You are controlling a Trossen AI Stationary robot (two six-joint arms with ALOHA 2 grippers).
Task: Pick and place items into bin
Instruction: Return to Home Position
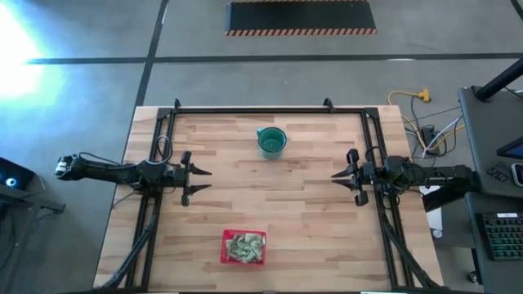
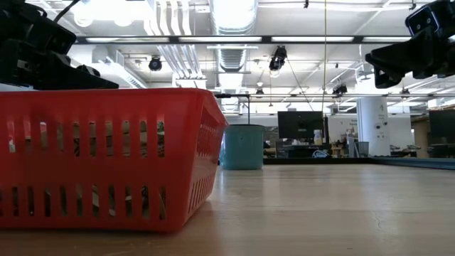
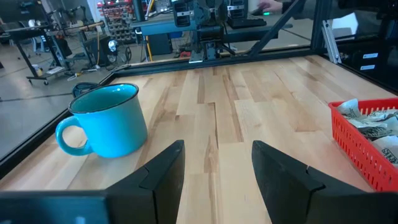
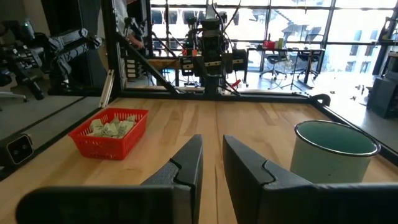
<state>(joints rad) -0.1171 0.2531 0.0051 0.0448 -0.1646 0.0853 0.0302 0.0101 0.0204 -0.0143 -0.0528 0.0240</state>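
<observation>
**High view.** The left gripper (image 1: 209, 180) hangs over the left side of the table (image 1: 310, 237), its fingers spread on nothing. The right gripper (image 1: 335, 178) faces it from the right side with a narrow gap between its fingers, also empty. The red bin (image 1: 224, 245) sits by the near edge, with the packets (image 1: 245, 247) heaped inside. The bin lies at about 5 o'clock from the left gripper. From the right gripper it lies near 8 o'clock and farther off, so the left arm is the closer. The teal cup (image 1: 272, 141) stands at about 1 o'clock from the bin, well apart.

**Low view.** The bin (image 2: 99, 107) fills the left foreground, and the left gripper shows right at the line of its rim, the right one higher.

**Left wrist view.** Its spread fingers (image 3: 165, 174) frame bare wood, with the bin (image 3: 357, 149) off to one side.

**Right wrist view.** The bin (image 4: 106, 142) lies farther off across the table.

Every packet I can see is in the bin, so I judge that neither arm needs to reach for it.
</observation>
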